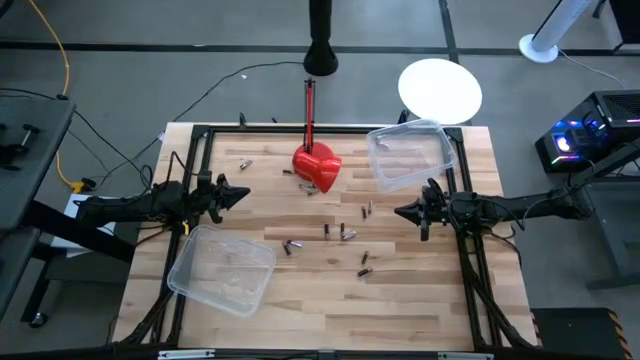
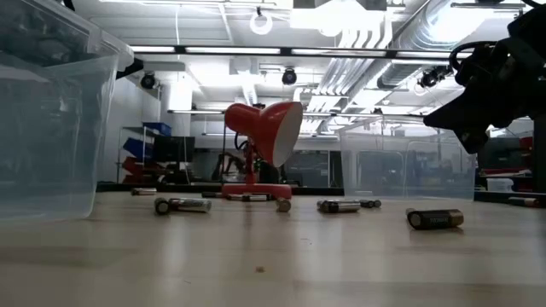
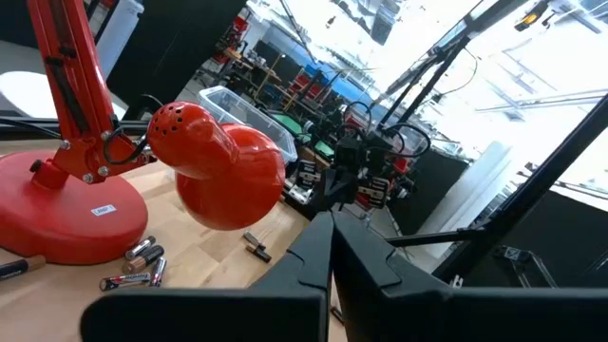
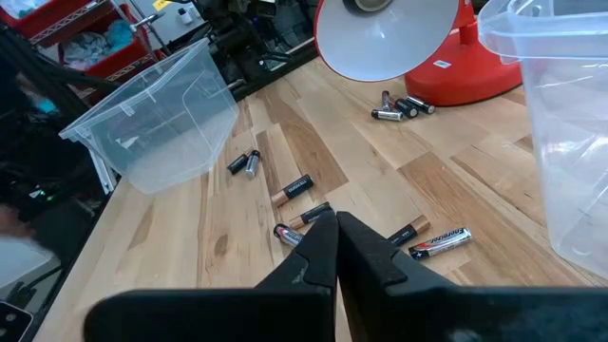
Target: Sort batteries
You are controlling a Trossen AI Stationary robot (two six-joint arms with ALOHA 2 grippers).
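Small dark and silvery cylindrical batteries lie scattered across the wooden tabletop; none sorted yet. Left gripper and right gripper hover, fingers pressed together, holding nothing.

Wooden table: pale plank top, black frame along edges. Grey floor around table. Yellow cable on floor, beyond table's left corner. White round disc on floor, just past table's far edge. White fan base farther right. Ceiling beyond table: white ducts, strip lights. Blue shelving behind table, left.
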